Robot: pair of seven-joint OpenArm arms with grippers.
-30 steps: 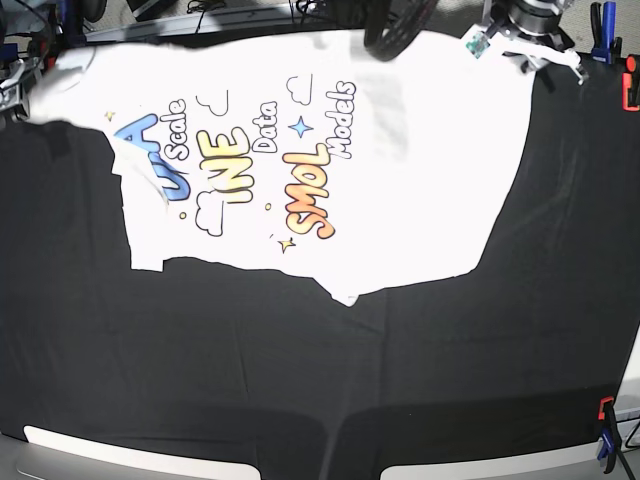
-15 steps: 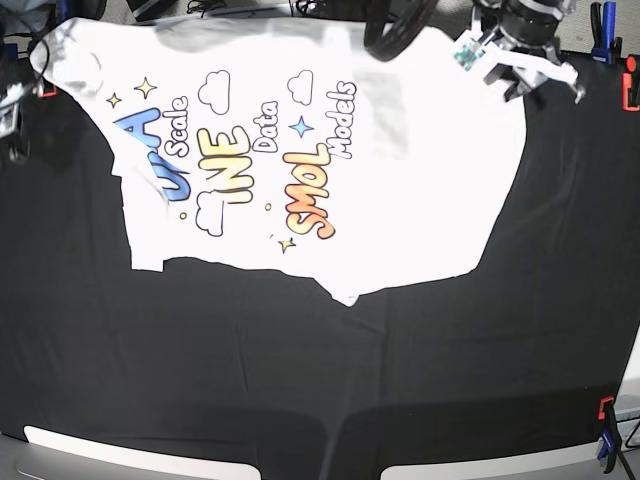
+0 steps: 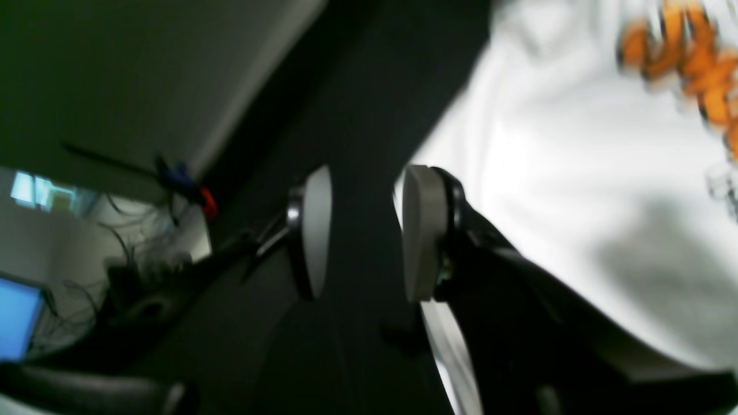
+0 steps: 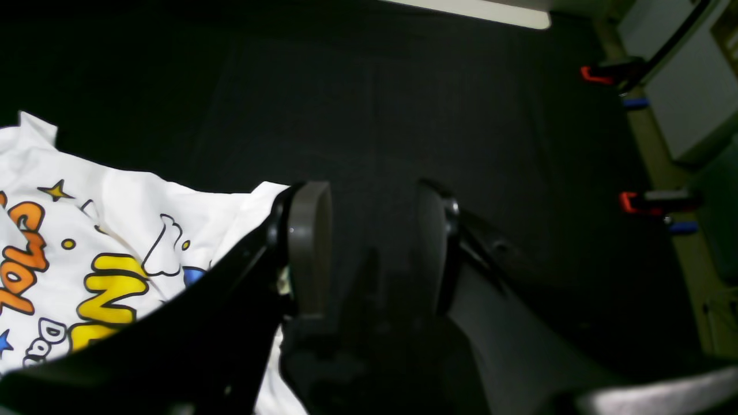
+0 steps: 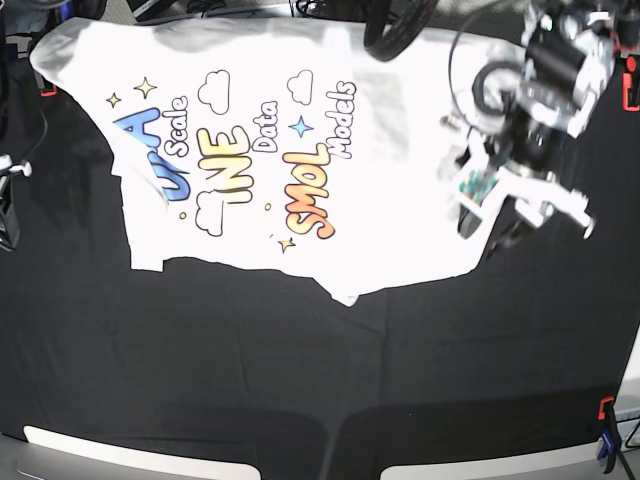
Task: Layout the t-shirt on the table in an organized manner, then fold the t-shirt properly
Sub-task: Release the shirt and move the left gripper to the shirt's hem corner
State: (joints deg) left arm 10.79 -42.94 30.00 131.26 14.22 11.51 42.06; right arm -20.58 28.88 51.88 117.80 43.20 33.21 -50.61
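The white t-shirt [image 5: 300, 150] lies print-up on the far part of the black table [image 5: 300, 380]. A fold near its left edge covers part of the blue lettering. My left gripper [image 5: 520, 222] hangs over the shirt's right edge; in the left wrist view it [image 3: 366, 230] is open and empty, with the shirt [image 3: 576, 173] just to its right. My right gripper [image 4: 375, 248] is open and empty over bare table, with the shirt [image 4: 115, 230] to its left. In the base view only a bit of the right arm [image 5: 8, 205] shows at the left edge.
Red clamps sit at the table's right edge [image 5: 630, 92] and front right corner [image 5: 605, 415], and others show in the right wrist view [image 4: 599, 75]. A black cable loop [image 5: 395, 35] hangs over the shirt's far edge. Grey mounts [image 5: 130, 450] line the front edge.
The left arm moved from the shirt's far right corner toward me along its right edge. The right arm left the far left corner and moved along the left edge. The shirt's far left corner now lies spread.
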